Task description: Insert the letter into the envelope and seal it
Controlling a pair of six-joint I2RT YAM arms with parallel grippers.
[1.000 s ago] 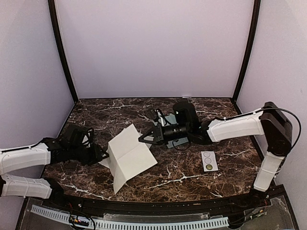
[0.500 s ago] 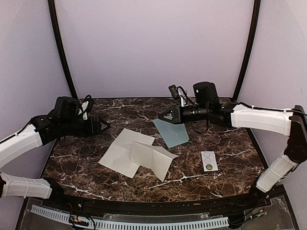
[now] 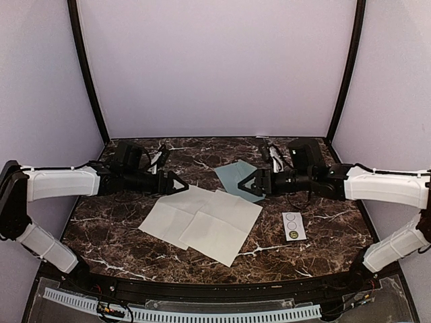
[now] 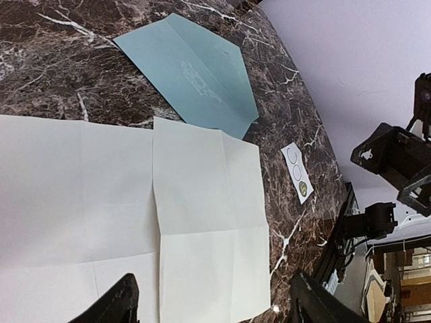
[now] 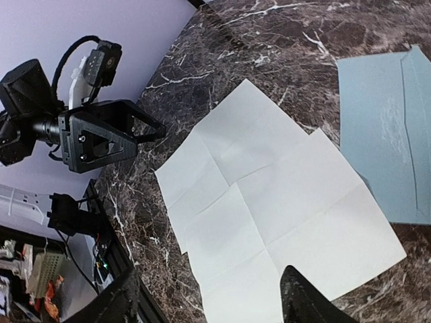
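Note:
The letter (image 3: 202, 222) lies flat on the dark marble table, an off-white creased sheet with one part lying over another (image 4: 202, 202) (image 5: 269, 195). The pale blue-green envelope (image 3: 232, 173) lies flat just behind it, flap side up (image 4: 195, 74) (image 5: 387, 141), and its near edge meets the letter's far corner. My left gripper (image 3: 182, 186) hovers over the letter's far-left edge, open and empty (image 4: 212, 309). My right gripper (image 3: 245, 184) hovers over the envelope's near edge, open and empty (image 5: 209, 306). The two grippers point at each other.
A small white strip with three circles (image 3: 293, 226) (image 4: 297, 173) lies on the table right of the letter. Pale walls close the table at the back and sides. The table's front rim (image 3: 202, 286) runs below the letter.
The right gripper opened and let go of the letter. The letter has settled flat. The left gripper opened wider and moved right and higher; the right gripper came down.

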